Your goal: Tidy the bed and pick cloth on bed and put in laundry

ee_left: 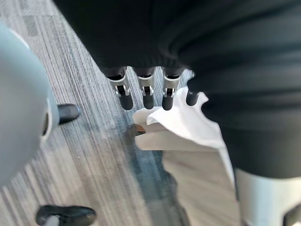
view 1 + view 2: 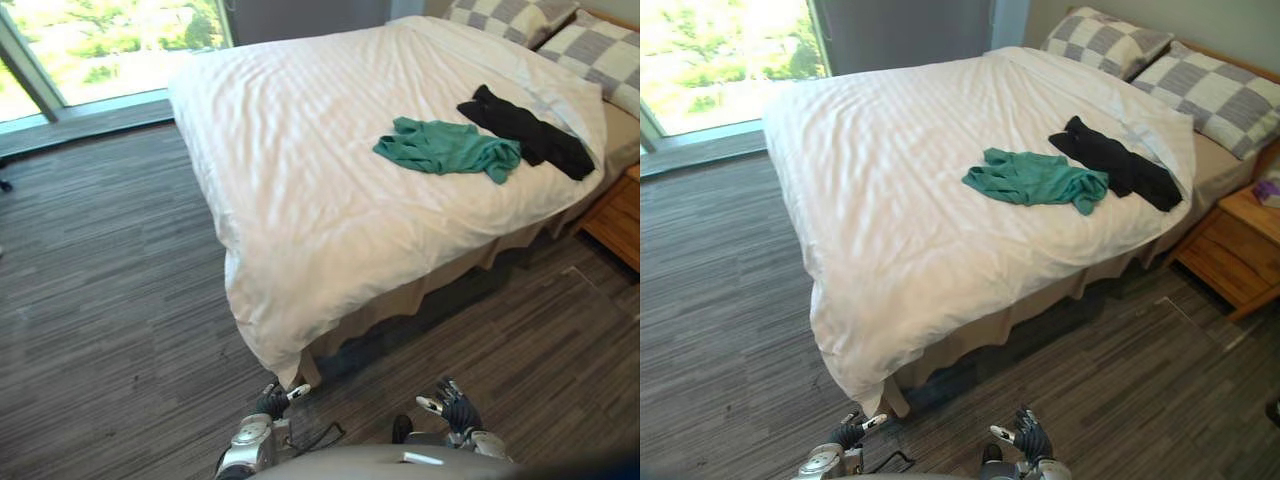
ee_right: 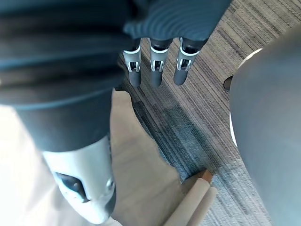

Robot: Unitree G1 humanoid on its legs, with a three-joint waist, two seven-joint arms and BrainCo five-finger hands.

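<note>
Fig.: bed [image 2: 300, 150] w/ white duvet. Green cloth [image 2: 447, 148] is lying toward the bed's middle, touching black cloth [image 2: 525, 131], which is lying nearer the pillows [image 2: 510, 18]. L hand [image 2: 272, 402] & R hand [image 2: 455, 405] are hanging low off the bed's foot corner, fingers straight, gripping nothing.

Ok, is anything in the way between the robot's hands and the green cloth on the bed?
Nothing visible. The left hand and right hand hang low off the near corner of the white duvet, and only bare duvet lies between them and the green cloth. The black cloth lies past it.
</note>
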